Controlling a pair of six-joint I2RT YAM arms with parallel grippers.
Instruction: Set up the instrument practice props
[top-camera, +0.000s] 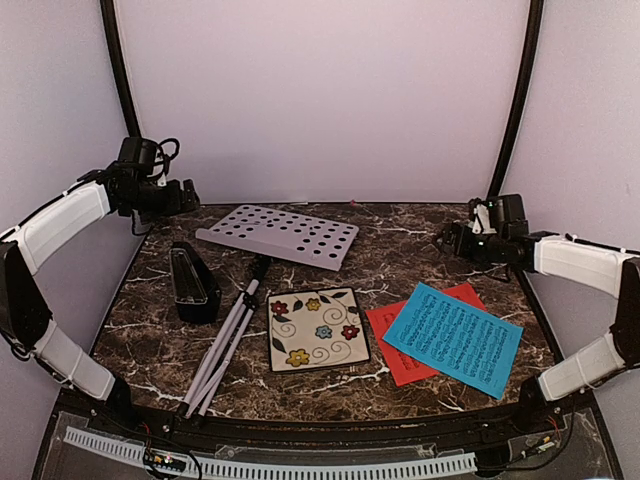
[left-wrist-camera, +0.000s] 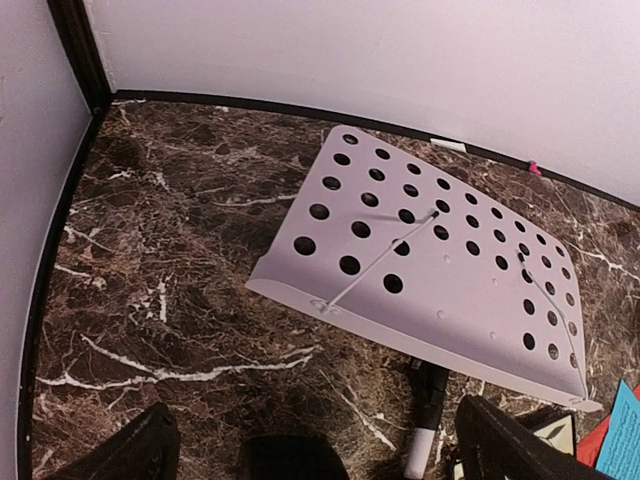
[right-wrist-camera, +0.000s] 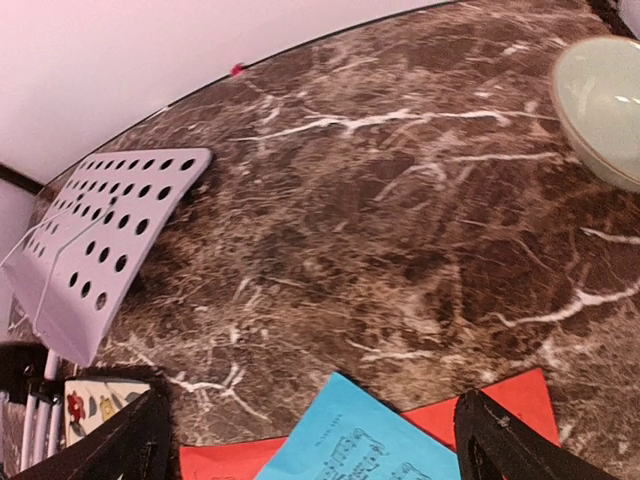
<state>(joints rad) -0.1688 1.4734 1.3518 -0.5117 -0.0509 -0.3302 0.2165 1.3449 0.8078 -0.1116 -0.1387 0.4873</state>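
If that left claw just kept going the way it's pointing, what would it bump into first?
Most likely the white perforated music stand, lying ahead of the open left gripper. Depth is unclear, so it might touch the marble table just before the stand's near edge.

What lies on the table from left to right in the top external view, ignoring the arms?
black metronome → folded tripod legs → floral tile → red music sheet → blue music sheet, lying on the red one. The perforated stand desk spans several of these, so it is left out.
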